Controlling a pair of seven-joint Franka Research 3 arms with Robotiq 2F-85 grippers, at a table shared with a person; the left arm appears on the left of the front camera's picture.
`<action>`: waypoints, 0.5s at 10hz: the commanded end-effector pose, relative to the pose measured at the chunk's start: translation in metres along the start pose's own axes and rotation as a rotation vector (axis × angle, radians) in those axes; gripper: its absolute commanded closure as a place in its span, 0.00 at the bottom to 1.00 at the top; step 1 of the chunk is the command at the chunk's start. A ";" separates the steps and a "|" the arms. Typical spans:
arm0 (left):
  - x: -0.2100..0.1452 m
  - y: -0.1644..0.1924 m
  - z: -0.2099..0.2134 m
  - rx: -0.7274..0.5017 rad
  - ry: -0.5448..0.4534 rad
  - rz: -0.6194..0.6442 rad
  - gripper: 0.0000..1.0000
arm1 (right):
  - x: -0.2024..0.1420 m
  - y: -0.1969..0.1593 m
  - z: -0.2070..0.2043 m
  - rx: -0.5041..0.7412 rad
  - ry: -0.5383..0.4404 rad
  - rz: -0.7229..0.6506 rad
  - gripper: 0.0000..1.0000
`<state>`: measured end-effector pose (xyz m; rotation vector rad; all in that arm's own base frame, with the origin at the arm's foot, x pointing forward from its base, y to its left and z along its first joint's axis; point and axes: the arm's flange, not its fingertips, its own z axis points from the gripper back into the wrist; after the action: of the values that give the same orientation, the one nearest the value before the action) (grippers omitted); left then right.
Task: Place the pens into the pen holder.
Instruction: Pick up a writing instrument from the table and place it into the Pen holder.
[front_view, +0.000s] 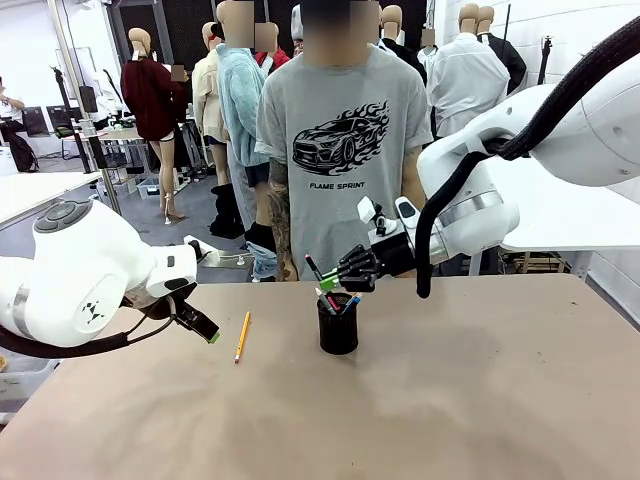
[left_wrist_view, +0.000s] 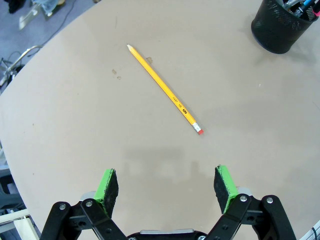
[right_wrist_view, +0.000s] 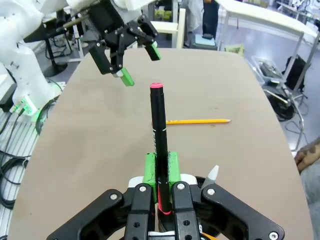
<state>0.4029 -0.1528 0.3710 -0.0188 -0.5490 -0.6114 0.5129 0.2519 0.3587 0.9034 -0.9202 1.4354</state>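
Observation:
A black marker (right_wrist_view: 159, 135) with a pink end is clamped upright between the green pads of my right gripper (right_wrist_view: 161, 167), which is shut on it. In the front view that gripper (front_view: 340, 282) hovers just above the black mesh pen holder (front_view: 338, 330), and the marker (front_view: 313, 268) slants up to the left. Several pens stand in the holder (left_wrist_view: 279, 27). A yellow pencil (front_view: 242, 336) lies flat on the table left of the holder. My left gripper (left_wrist_view: 166, 182) is open above the table, a little short of the pencil (left_wrist_view: 165, 91).
A person in a grey T-shirt (front_view: 345, 150) stands at the table's far edge behind the holder. The brown tabletop (front_view: 420, 420) is bare in front and to the right. My left gripper (right_wrist_view: 132, 57) also appears across the table in the right wrist view.

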 end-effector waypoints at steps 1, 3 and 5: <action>-0.001 0.002 0.001 0.000 -0.001 0.005 0.00 | -0.005 0.010 -0.006 -0.051 0.002 0.022 1.00; -0.001 0.002 0.001 0.000 -0.001 0.005 0.00 | -0.007 0.008 -0.009 -0.075 0.021 0.029 1.00; -0.001 0.002 0.001 0.000 -0.001 0.005 0.00 | -0.006 0.008 -0.012 -0.075 0.036 0.030 1.00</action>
<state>0.4029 -0.1528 0.3710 -0.0188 -0.5490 -0.6114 0.5122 0.2543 0.3543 0.8387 -0.9171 1.4383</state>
